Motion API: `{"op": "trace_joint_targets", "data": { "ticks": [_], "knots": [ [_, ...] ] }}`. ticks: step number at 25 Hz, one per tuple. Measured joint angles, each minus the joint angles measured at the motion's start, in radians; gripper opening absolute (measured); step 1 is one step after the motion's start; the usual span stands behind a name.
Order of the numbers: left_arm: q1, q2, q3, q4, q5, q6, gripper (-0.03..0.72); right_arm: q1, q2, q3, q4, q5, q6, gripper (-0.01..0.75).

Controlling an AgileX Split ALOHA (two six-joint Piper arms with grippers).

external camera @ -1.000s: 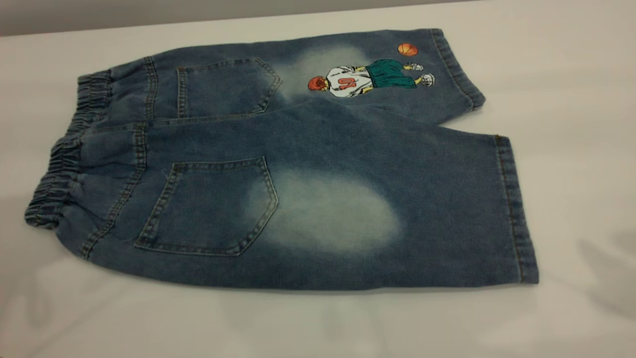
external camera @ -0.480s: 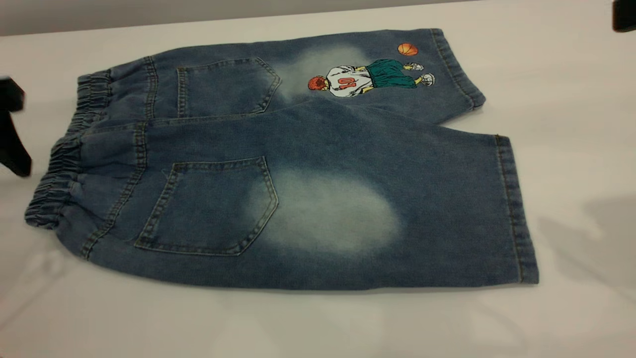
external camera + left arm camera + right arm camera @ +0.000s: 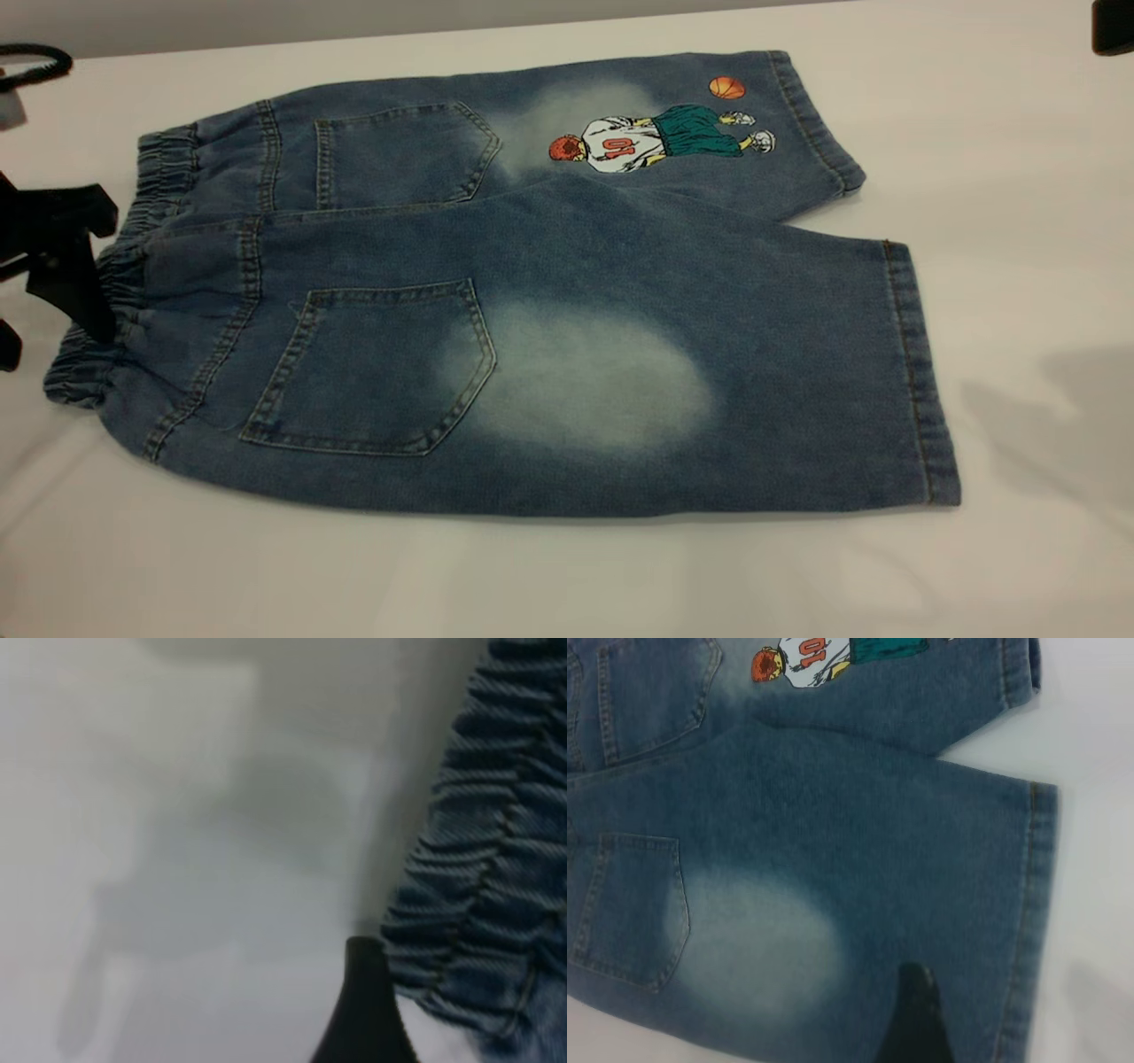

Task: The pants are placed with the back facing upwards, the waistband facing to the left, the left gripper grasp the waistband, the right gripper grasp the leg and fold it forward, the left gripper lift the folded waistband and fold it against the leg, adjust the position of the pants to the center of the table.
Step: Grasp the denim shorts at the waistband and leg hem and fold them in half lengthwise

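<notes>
White surface [image 3: 1019, 177] carries one pair of denim pants [image 3: 549, 292], back up, unmoved, long axis left to right, waistband [image 3: 106, 292] pointing left. Two legs, two patch pockets; the leg [image 3: 620, 390] with the pale oval lies nearest. The left pincer [image 3: 53, 292] has slid in further, one finger [image 3: 363, 1010] now right at the waistband, holding nothing, its opening hard to tell. The right pincer [image 3: 1114, 25] hangs at the far corner; can't tell its opening either.
</notes>
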Motion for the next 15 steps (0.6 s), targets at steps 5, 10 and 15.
{"op": "trace_joint_targets", "data": {
  "ticks": [5, 10, 15],
  "knots": [
    [0.0, 0.048, -0.001, -0.008, -0.031, 0.0, 0.487, 0.0, -0.001, 0.0, 0.0, 0.0, -0.003, 0.483],
    [-0.004, 0.07, -0.001, -0.034, -0.079, 0.001, 0.486, 0.0, -0.001, 0.0, -0.001, 0.0, -0.007, 0.483],
    [-0.04, 0.07, -0.001, -0.034, -0.099, 0.028, 0.414, 0.0, -0.001, 0.0, -0.001, 0.001, -0.007, 0.483]
  ]
}}
